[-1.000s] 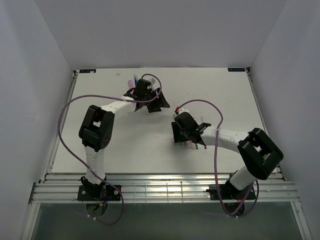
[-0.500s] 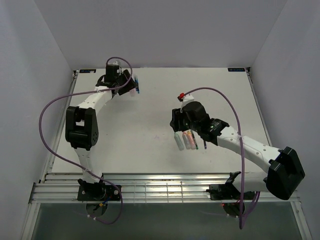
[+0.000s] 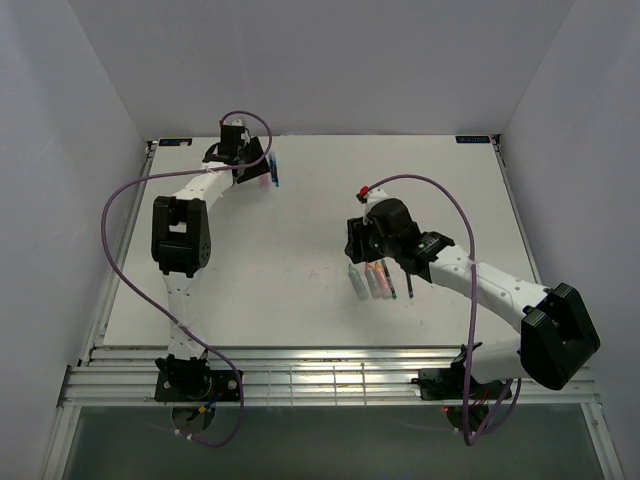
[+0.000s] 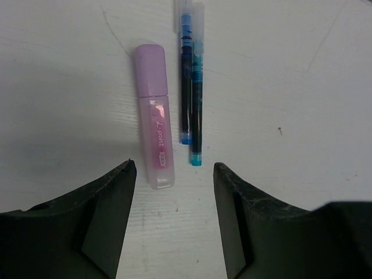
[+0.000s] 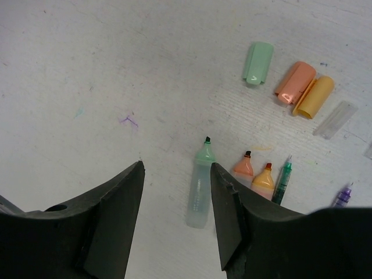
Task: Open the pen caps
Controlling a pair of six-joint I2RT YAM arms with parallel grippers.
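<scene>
Okay so, biggest thing first: the white table [image 3: 300,230] is boxed in by walls on the left, back and right of the top view. A wide bare stretch is left across the middle of it.

The left arm [image 3: 195,195] is stretched to the upper left corner of that view, close to the back edge, so not much room is left there for swinging. The right arm [image 3: 480,285] is reached toward the centre right, well apart from it.

The left gripper [image 4: 172,168] is seen with its jaws apart and nothing between them, hung just short of the pink marker [image 4: 156,145]. The right gripper [image 5: 176,168] is spread and empty too, above a green marker [image 5: 200,186] with its tip already bared.

Two slim pens [image 4: 187,87] are laid touching each other, just right of the pink marker. Whether they are capped can't be made out for sure.

Four loose caps [image 5: 295,82] are scattered in the upper right of the right wrist view, so that bunch is judged done.

The pink cap [image 4: 151,70] is still on. That marker is probably light, stiff, smooth plastic, easily rolled or skidded. The barrel is best pinched mid-length by one gripper and the cap pulled straight off by the other, toward the open middle.
</scene>
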